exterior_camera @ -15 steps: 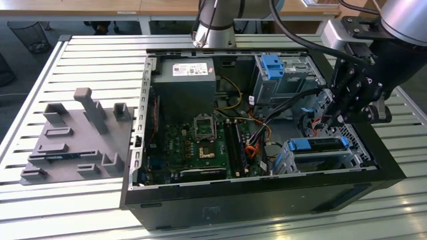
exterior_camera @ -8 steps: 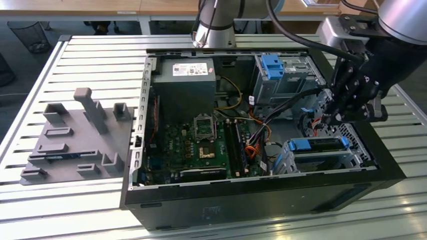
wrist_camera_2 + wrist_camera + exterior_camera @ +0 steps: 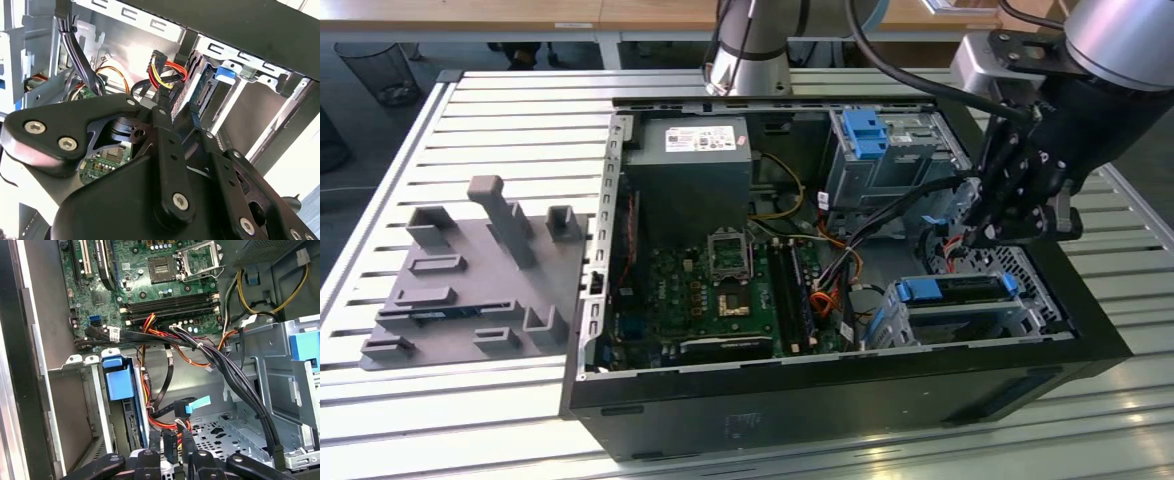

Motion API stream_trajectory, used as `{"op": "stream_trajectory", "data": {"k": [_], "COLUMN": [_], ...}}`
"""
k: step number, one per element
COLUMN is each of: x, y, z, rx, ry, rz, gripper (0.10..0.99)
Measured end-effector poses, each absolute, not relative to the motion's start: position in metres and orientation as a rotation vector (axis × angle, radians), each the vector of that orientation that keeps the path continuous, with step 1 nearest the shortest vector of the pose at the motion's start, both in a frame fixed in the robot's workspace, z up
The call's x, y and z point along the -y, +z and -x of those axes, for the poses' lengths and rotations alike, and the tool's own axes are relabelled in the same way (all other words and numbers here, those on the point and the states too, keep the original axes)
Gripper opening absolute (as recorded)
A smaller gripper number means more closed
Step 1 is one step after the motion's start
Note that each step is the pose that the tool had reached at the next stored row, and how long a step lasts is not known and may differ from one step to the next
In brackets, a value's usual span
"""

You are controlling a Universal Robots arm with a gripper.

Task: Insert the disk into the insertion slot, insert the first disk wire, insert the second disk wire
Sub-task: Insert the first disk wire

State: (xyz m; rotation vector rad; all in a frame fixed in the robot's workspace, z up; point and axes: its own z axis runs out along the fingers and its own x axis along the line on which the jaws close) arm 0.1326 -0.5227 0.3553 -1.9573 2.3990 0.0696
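Observation:
The disk (image 3: 958,288) lies in the insertion slot (image 3: 987,322) at the case's front corner on the exterior view's right, its blue carrier (image 3: 119,380) facing out. My gripper (image 3: 987,225) hangs just above and behind it. In both wrist views the gripper (image 3: 171,439) is part open around a black connector (image 3: 170,446) with red, yellow and black wires (image 3: 165,75). That connector is close to the disk's rear edge (image 3: 205,95). I cannot tell whether it touches the disk. A second black cable with a pale blue tab (image 3: 194,405) hangs loose beside the fingertips.
The open case lies on a slatted table (image 3: 494,110). A taller cage with a blue latch (image 3: 870,135) stands behind the gripper. A thick cable bundle (image 3: 225,365) crosses over the motherboard (image 3: 720,280). A grey fixture block (image 3: 467,270) sits on the exterior view's left.

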Motion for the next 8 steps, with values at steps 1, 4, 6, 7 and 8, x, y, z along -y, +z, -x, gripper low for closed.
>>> {"op": "stream_trajectory", "data": {"k": [1,4,6,7,8], "x": [0.5224,0.5217,0.5211,0.5208,0.5206], "y": [0.3544,0.3523,0.3510,0.3504,0.3498], "z": [-0.1326,-0.1326,-0.1326,-0.1326,-0.1326], "rx": [-2.400,-2.401,-2.402,-2.402,-2.404], "ry": [0.068,0.065,0.063,0.062,0.059], "rz": [1.958,1.959,1.959,1.960,1.961], "gripper": [0.310,0.310,0.310,0.310,0.310]}}
